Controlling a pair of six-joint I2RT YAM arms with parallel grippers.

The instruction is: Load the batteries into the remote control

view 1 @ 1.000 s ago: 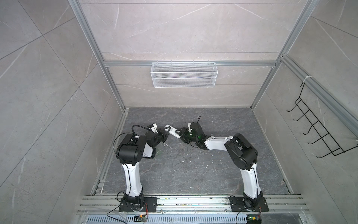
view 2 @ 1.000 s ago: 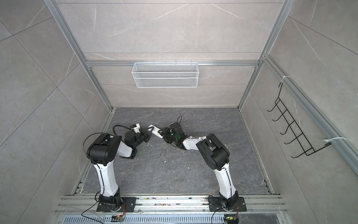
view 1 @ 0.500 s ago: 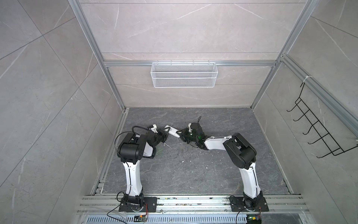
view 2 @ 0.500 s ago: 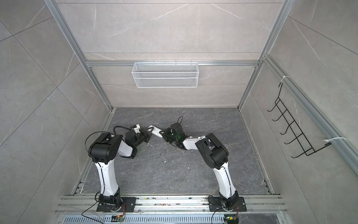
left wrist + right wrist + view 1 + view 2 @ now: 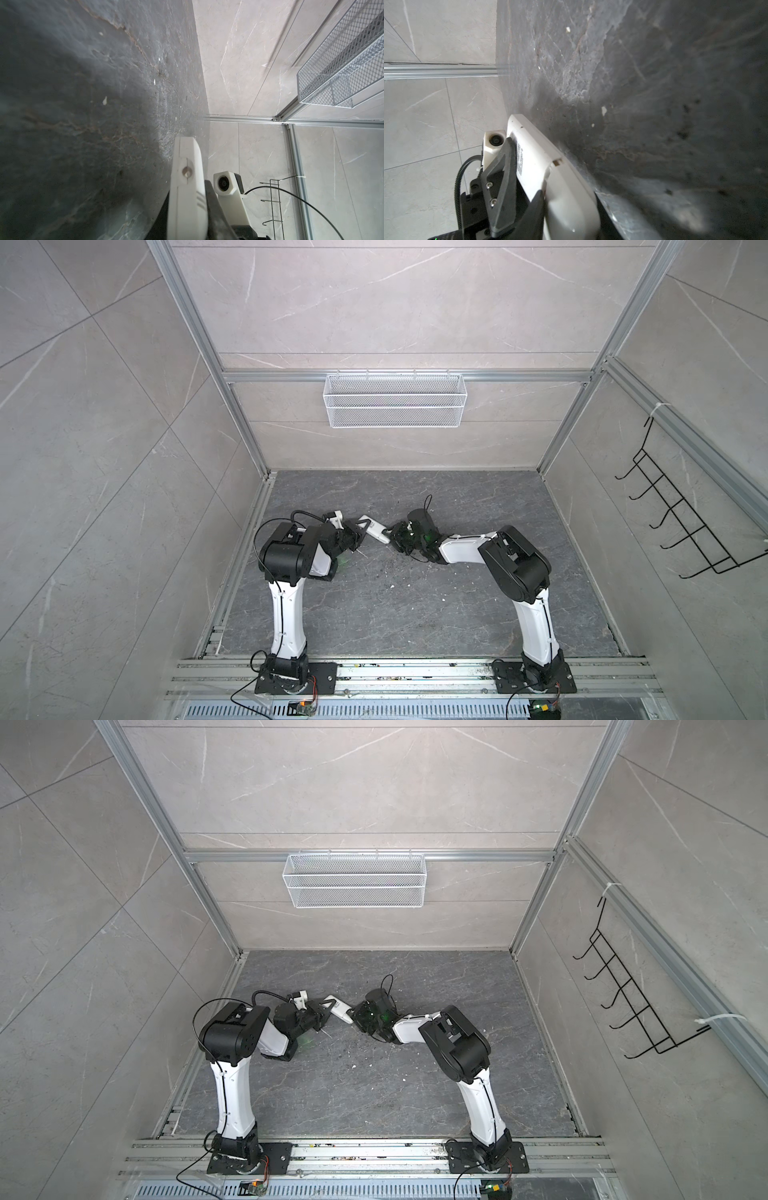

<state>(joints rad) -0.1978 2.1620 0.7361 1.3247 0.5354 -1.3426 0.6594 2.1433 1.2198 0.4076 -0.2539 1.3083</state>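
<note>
- Remote control [image 5: 374, 529]: white and oblong, near the middle of both top views and a little below mid-height. It slants from upper left to lower right and bridges the gap between the two grippers.
- Left gripper [image 5: 365, 526]: clamped on the upper-left part of the remote control. In the left wrist view, lower centre, the remote control stands edge-on between the two dark fingers [image 5: 215, 203].
- Right gripper [image 5: 395, 533]: at the lower-right end of the remote control. In the right wrist view, lower centre, that end is blurred and sits between this gripper's dark fingers [image 5: 536, 204]. I cannot tell whether they press on it or stand just clear.
- The right wrist view also shows a printed label [image 5: 520, 160] on the broad face of the remote control, right beside the left gripper's black triangular finger.
- Height: the remote control sits low over the dark grey stone counter [image 5: 415, 614]. I cannot tell whether it touches.
- White specks [image 5: 392, 586] are scattered on the counter, below centre in both top views.
- Background: a white wire basket [image 5: 394, 406] hangs on the back wall, upper centre. A black hook rack [image 5: 681, 526] hangs on the wall at the right edge.
</note>
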